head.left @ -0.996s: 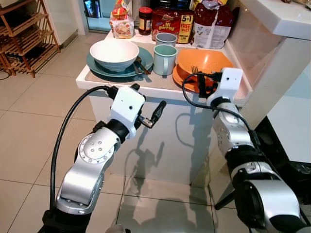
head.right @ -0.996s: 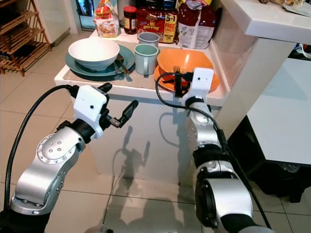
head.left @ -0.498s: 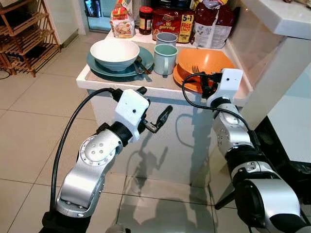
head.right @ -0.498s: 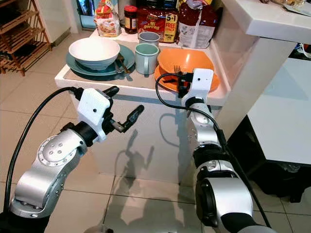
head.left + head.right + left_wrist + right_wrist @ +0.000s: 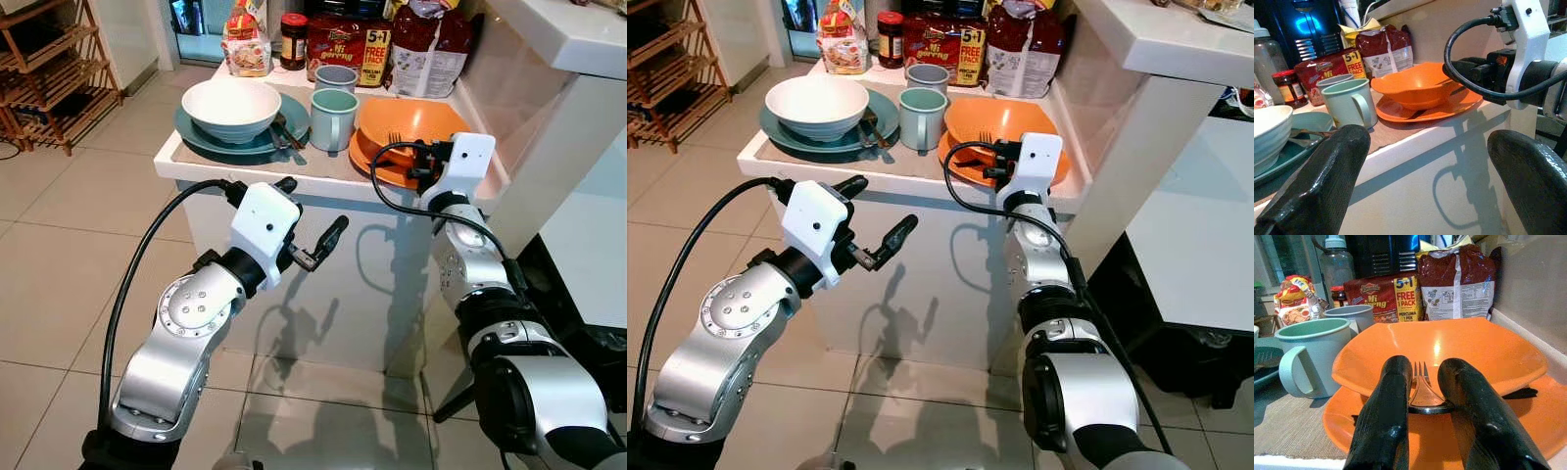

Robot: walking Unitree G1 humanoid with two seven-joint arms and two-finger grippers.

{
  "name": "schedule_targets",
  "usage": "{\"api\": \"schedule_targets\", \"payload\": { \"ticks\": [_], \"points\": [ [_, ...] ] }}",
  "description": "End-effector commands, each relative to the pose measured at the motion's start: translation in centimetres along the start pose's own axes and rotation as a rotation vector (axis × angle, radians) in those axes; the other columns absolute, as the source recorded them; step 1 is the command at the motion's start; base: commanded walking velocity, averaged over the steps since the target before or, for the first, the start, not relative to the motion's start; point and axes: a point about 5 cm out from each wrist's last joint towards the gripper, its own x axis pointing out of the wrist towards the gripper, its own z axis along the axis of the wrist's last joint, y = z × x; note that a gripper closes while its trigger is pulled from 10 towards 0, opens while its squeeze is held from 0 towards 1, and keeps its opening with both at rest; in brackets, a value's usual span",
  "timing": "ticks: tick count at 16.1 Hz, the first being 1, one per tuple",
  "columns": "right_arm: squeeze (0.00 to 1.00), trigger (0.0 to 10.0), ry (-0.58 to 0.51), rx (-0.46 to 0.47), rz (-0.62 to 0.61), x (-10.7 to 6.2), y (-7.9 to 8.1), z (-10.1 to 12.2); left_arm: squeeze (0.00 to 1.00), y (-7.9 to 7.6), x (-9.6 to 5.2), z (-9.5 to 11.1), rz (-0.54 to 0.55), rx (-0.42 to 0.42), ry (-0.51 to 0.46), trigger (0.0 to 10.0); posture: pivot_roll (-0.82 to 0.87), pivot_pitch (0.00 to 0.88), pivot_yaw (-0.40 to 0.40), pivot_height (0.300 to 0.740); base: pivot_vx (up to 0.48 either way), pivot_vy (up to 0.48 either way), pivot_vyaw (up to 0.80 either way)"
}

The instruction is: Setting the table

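Right gripper (image 5: 1420,404) edged right, wrist no higher; two black fingers pinch metal fork (image 5: 1421,392) resting in orange bowl (image 5: 411,125), centre right, ready to lift. Left gripper (image 5: 312,221) spread wide, waiting below white counter (image 5: 196,164).

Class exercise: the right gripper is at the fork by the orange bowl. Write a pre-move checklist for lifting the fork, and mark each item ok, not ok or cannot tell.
1. Right gripper astride the fork: ok.
2. Fingers firmly closed on the fork: cannot tell; they flank it closely.
3. Fork free of the orange bowl: not ok, its tines lean against the bowl's side.
4. Orange plate seated flat on the counter: ok.
5. Green mug clear of the lift path: ok, it stands to the left.
6. Left gripper out of the way: ok, open, below the counter edge.
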Motion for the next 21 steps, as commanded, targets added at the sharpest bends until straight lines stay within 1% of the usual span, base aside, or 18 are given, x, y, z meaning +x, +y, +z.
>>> {"api": "schedule_targets", "payload": {
  "ticks": [1,6,9,10,13,14,16,17,18,19,20,21],
  "points": [
    [0.0,0.0,-0.023,0.008,-0.02,0.2,-0.6,0.5,0.0,-0.4,0.1,-0.2,-0.024,0.009,0.006,10.0,0.09,0.0,-0.052,0.74,0.0,0.0,0.0],
    [0.0,0.0,-0.032,0.012,-0.016,0.2,-0.5,0.6,0.0,-0.3,0.1,-0.1,-0.021,0.022,0.004,10.0,0.09,0.0,-0.05,0.74,0.0,0.0,0.0],
    [0.0,0.0,-0.067,0.013,-0.021,0.2,-0.6,1.1,0.0,-0.2,0.1,0.0,-0.01,0.033,-0.001,10.0,0.09,0.0,-0.05,0.74,0.0,0.0,0.0],
    [0.0,0.0,-0.082,0.013,-0.023,0.2,-0.6,1.3,0.0,0.0,0.2,0.0,0.015,0.045,-0.007,10.0,0.09,0.0,-0.046,0.74,0.0,0.0,0.0],
    [0.0,0.0,-0.146,0.016,-0.04,0.1,-0.8,2.4,0.0,0.8,0.3,0.1,0.092,0.053,-0.015,10.0,0.09,0.0,-0.052,0.74,0.0,0.0,0.0],
    [0.0,0.0,-0.204,0.017,-0.045,-0.1,-0.9,3.4,0.0,1.1,0.3,0.2,0.119,0.052,-0.021,10.0,0.09,0.0,-0.055,0.74,0.0,0.0,0.0],
    [0.0,0.0,-0.251,0.025,-0.035,-0.6,-0.6,4.2,0.0,1.2,0.2,0.1,0.133,0.026,-0.01,10.0,0.1,0.0,-0.056,0.74,0.0,0.0,0.0],
    [0.0,0.0,-0.301,0.012,-0.012,-1.5,-0.4,5.0,0.0,1.5,0.1,0.0,0.172,0.04,-0.009,10.0,0.09,0.0,-0.053,0.74,0.0,0.0,0.0],
    [0.0,0.0,-0.356,-0.007,0.028,-3.0,-0.1,5.9,0.0,1.8,-0.1,-0.1,0.214,0.033,-0.002,10.0,0.09,0.0,-0.048,0.74,0.0,0.0,0.0],
    [0.0,0.0,-0.418,-0.023,0.096,-5.0,0.3,6.7,0.0,2.0,-0.3,-0.2,0.234,0.009,-0.006,10.0,0.09,0.0,-0.046,0.74,0.0,0.0,0.0],
    [0.0,0.0,-0.436,-0.027,0.125,-5.8,0.5,7.0,0.0,2.1,-0.4,-0.2,0.238,0.002,-0.01,10.0,0.09,0.0,-0.046,0.74,0.0,0.0,0.0],
    [0.0,1.6,-0.474,0.002,0.193,-8.4,0.8,7.6,0.0,2.2,-0.6,-0.2,0.252,0.011,-0.008,10.0,0.09,0.0,-0.041,0.74,0.0,0.0,0.0]
  ]
}}
